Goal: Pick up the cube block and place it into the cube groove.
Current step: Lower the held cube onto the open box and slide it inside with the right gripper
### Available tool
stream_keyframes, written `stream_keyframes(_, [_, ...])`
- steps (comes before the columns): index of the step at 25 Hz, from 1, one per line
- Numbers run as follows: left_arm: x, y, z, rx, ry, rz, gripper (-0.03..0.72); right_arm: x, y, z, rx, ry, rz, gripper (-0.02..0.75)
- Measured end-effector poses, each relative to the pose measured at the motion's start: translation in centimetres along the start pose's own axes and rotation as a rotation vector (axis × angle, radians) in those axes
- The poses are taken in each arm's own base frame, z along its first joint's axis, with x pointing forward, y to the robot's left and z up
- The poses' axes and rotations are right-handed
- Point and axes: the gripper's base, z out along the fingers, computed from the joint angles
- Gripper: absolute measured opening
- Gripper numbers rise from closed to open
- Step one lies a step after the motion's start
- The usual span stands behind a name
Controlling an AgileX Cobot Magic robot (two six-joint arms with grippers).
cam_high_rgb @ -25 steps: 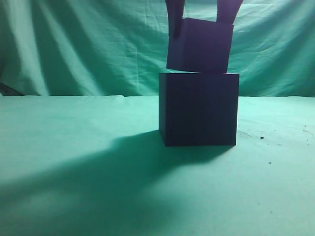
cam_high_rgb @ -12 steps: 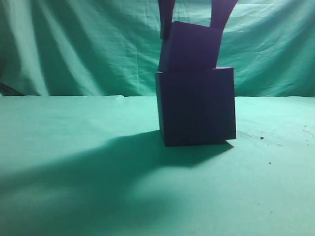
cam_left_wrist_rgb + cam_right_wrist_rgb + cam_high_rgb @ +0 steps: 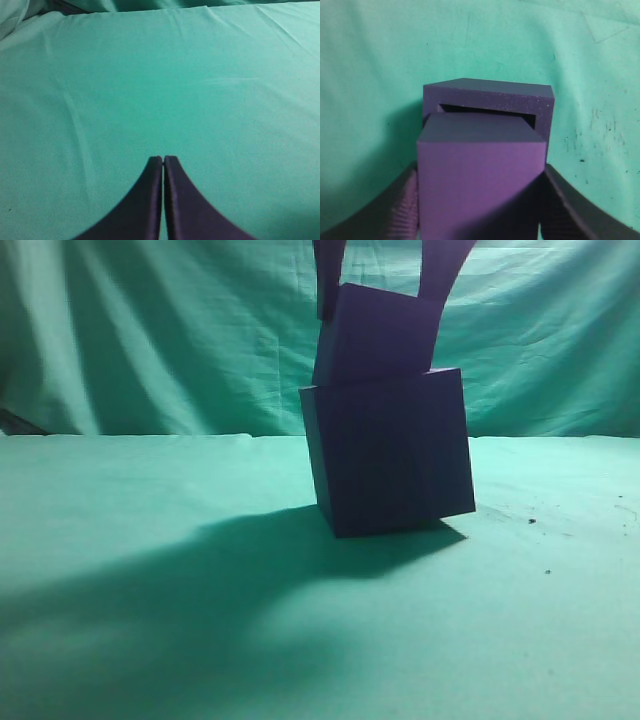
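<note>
Right wrist view: right pincer (image 3: 480, 200) clamps cube block (image 3: 480, 175).

cube block (image 3: 378, 332): small, plain, dark purple cube; tilted, its top leaning right in the exterior view; its lower part sat at the mouth of the recess, most of it above the rim (image 3: 480, 170).
cube groove (image 3: 487, 111): rectangular recess in the top of the large, very dark navy box (image 3: 388, 455); a thin dark gap showed along its far edge behind the block.
box pose: tilted, right bottom edge lifted off the green surface, left bottom edge touching.
box place: right of the middle, nearer the back edge.
</note>
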Motion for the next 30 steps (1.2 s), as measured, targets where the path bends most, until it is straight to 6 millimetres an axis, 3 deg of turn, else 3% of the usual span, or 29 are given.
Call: stream_keyframes(30, [0.00, 0.00, 0.00, 0.000, 0.000, 0.000, 0.000, 0.00, -0.59, -0.16, 0.060, -0.010, -0.075, 0.415])
